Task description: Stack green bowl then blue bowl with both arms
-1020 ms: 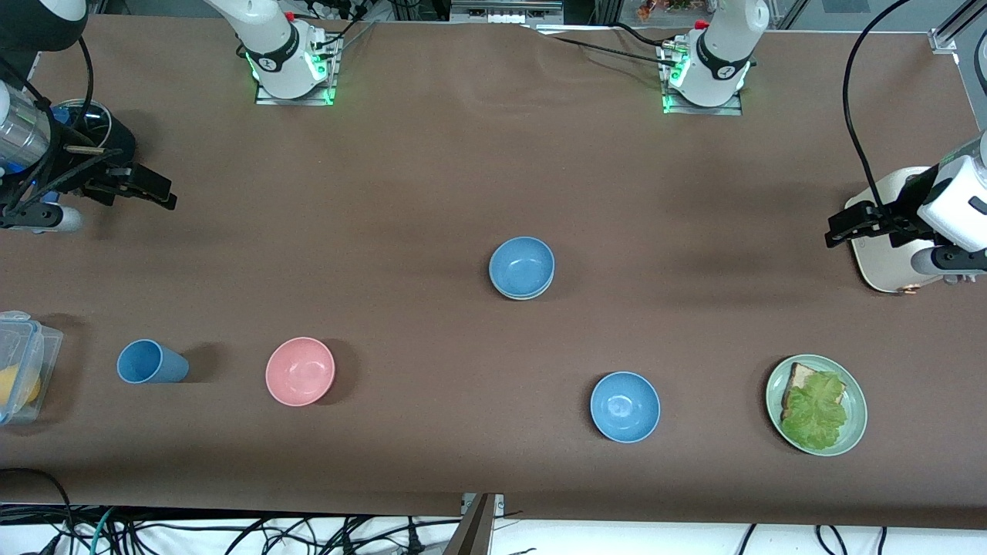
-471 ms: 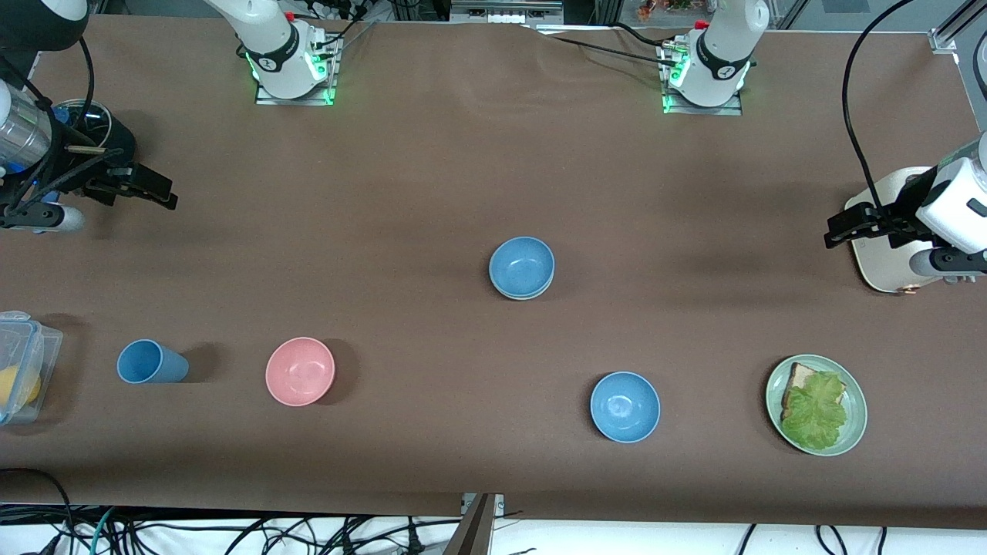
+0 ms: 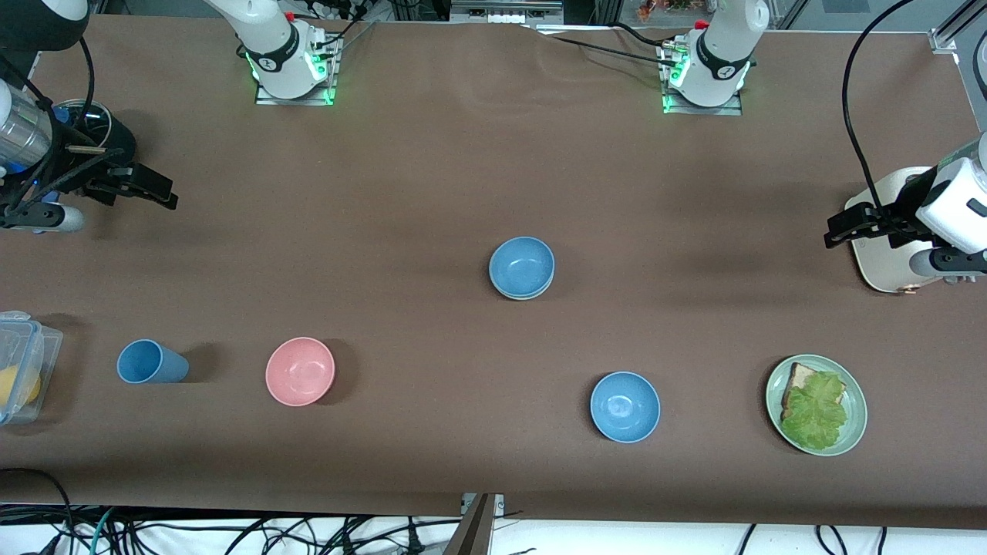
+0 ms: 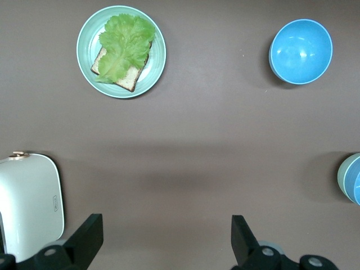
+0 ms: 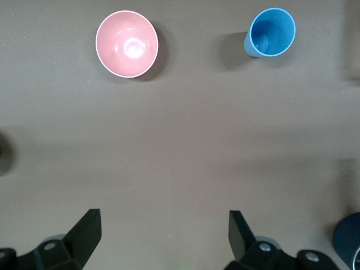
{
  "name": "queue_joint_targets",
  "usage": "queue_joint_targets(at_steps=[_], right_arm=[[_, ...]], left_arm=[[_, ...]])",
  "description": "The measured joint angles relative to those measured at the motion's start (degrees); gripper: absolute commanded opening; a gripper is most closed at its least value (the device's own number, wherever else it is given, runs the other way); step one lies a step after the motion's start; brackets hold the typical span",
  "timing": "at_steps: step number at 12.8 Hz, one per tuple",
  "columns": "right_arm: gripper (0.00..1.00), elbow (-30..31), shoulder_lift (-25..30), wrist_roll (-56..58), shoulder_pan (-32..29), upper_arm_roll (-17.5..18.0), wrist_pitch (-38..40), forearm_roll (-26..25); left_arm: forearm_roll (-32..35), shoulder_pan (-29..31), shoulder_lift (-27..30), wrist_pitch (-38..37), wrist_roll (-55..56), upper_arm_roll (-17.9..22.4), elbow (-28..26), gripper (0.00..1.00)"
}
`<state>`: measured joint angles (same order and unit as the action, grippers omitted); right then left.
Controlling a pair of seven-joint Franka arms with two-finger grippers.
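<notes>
desk (image 3: 432,177): brown matt cloth | blue bowl (image 3: 522,266): smooth plastic, faint sheen | pink bowl (image 3: 300,371): same | container (image 3: 23,362): clear plastic

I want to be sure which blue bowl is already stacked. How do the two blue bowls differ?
The blue bowl mid-table sits nested in the green bowl, whose pale rim shows beneath it; the lone blue bowl rests directly on the table. The lone one lies nearer the front camera, toward the left arm's end. Both are upright, empty, the same blue and size.

Blue bowl (image 3: 522,264) nested in green bowl (image 3: 527,294) (mid-table), both arms idle
</notes>
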<state>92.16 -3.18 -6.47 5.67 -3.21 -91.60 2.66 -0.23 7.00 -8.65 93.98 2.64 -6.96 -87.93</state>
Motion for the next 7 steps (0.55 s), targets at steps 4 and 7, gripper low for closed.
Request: queue_joint_targets(at_steps=[4, 7], right_arm=[[1.0, 0.0, 0.0, 0.0, 0.0, 0.0, 0.0, 0.0], [1.0, 0.0, 0.0, 0.0, 0.0, 0.0, 0.0, 0.0]], left_arm=[[0.0, -0.1, 0.0, -0.9, 0.0, -0.2, 0.0, 1.0], [0.0, -0.3, -0.1, -1.0, 0.0, -0.5, 0.1, 1.0]])
